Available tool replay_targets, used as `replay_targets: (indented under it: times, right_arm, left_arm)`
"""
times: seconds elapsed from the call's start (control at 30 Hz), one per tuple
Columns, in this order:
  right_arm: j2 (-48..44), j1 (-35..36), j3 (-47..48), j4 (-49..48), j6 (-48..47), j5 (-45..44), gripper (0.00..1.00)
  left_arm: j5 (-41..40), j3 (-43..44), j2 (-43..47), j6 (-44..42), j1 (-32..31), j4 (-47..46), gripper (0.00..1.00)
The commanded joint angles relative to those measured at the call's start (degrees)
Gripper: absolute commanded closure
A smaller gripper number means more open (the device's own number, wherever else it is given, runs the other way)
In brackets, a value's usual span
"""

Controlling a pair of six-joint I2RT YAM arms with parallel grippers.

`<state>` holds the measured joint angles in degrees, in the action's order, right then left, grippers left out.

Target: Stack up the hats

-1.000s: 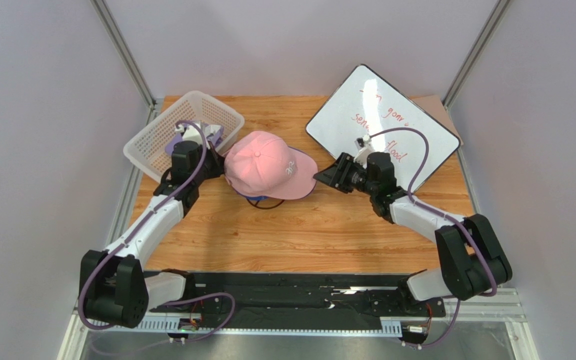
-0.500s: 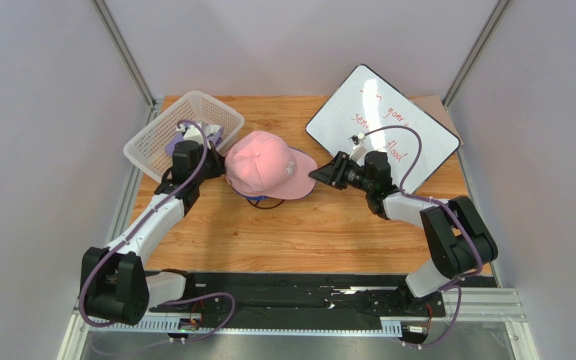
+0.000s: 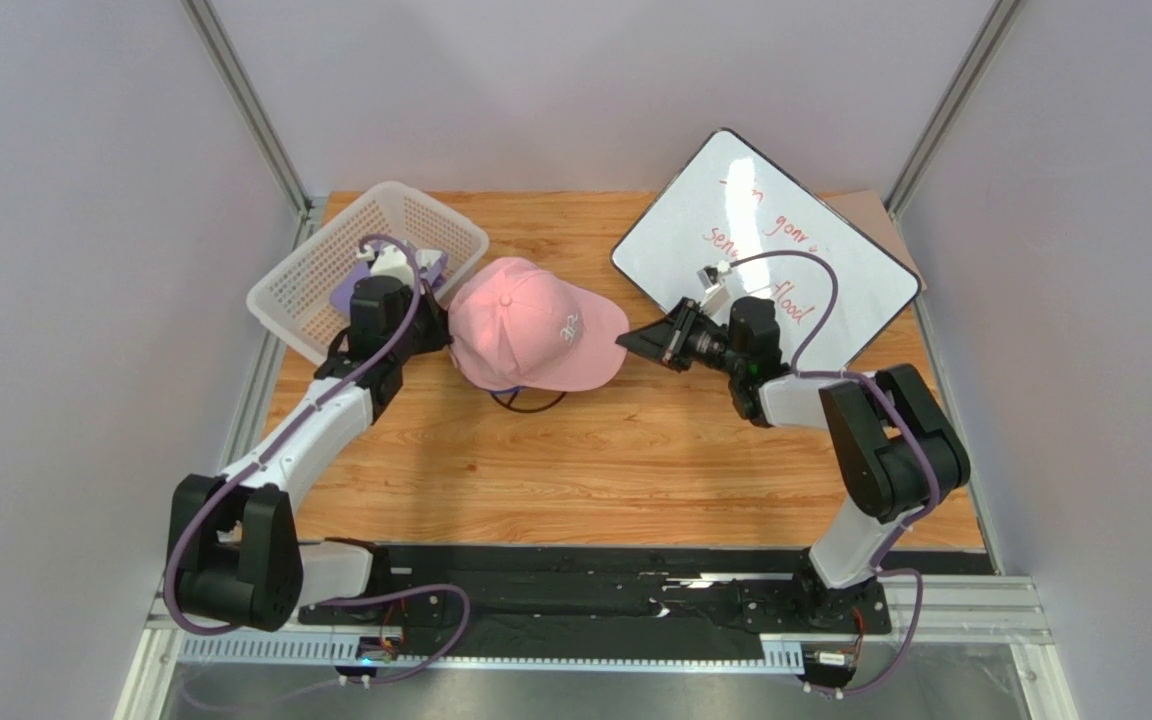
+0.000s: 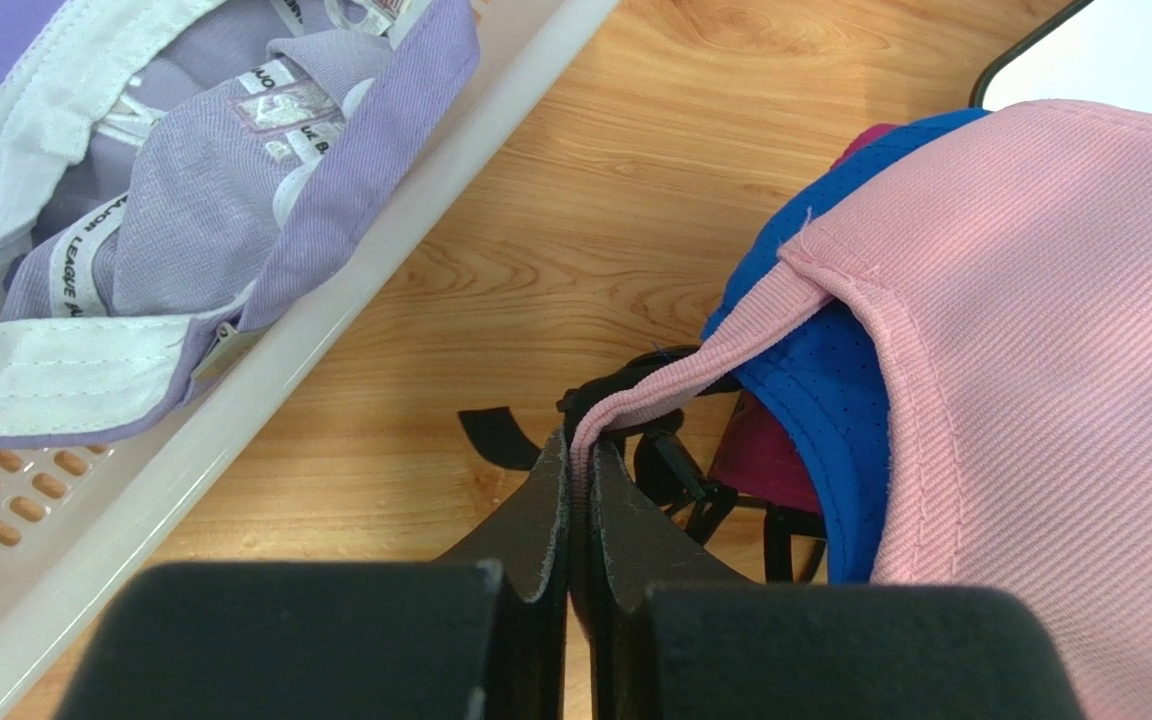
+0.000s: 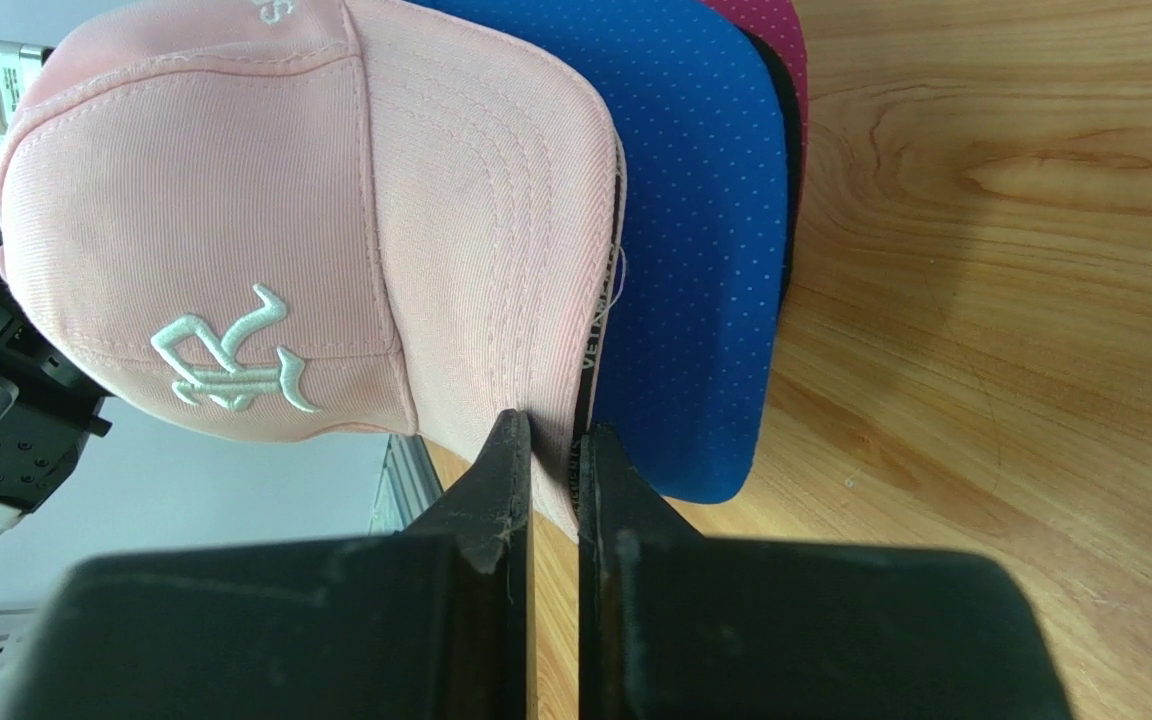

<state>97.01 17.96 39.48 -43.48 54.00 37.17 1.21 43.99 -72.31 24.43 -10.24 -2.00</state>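
The light pink cap [image 3: 530, 326] sits on top of the stack at the table's middle back, over the royal blue cap [image 5: 695, 225] and the magenta cap [image 5: 760, 33]; a thin black edge shows between them. My left gripper [image 4: 579, 458] is shut on the pink cap's back strap [image 4: 687, 383]. My right gripper [image 5: 552, 443] is shut on the pink cap's brim [image 5: 492, 225], with the blue brim just beside it. The lavender cap [image 4: 192, 195] lies upside down in the white basket [image 3: 342, 263]. Black straps with a buckle show under the caps.
A whiteboard [image 3: 763, 248] with red writing leans at the back right, close behind my right wrist. The white mesh basket stands at the back left, beside my left arm. Grey walls close in both sides.
The right gripper and the pink cap have shifted slightly back and left. The right arm's elbow has swung in toward the table's middle. The cap's brim now points more to the right.
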Motion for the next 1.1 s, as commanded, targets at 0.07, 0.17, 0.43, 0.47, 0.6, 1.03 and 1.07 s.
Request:
replay_targets:
  times: [0.07, 0.17, 0.43, 0.47, 0.6, 1.03, 1.07]
  right_arm:
    - [3.01, -0.9, 2.0, 7.45, -3.02, -6.14, 1.0]
    - [2.83, -1.08, 2.17, 9.46, -4.07, -7.28, 1.0]
    - [1.69, -1.26, 3.67, 13.86, -6.1, -8.69, 1.0]
    - [1.08, -1.26, 3.76, 13.95, -6.1, -8.52, 1.0]
    - [-1.03, -1.26, 4.46, 14.57, -5.75, -7.38, 1.0]
    - [-6.66, -1.43, 8.85, 25.45, -9.96, -10.71, 0.39]
    - [-7.53, -1.43, 9.03, 26.34, -10.83, -11.32, 0.34]
  left_arm:
    - [-2.69, 1.89, -4.15, -1.49, 0.4, 0.33, 1.0]
    - [-4.28, 1.98, -5.47, -1.84, 0.31, 0.68, 1.0]
    - [-7.54, 1.63, -6.79, -1.93, 0.4, 1.74, 1.0]
    - [-7.37, 1.72, -6.7, -1.93, 0.31, 3.22, 1.0]
    - [-5.61, 2.15, -3.98, -1.4, 0.31, 3.49, 1.0]
    - [-8.32, 3.04, 5.16, 0.36, 0.4, 10.78, 0.0]
    - [-8.77, 2.86, 6.91, 0.53, 0.4, 11.22, 0.0]
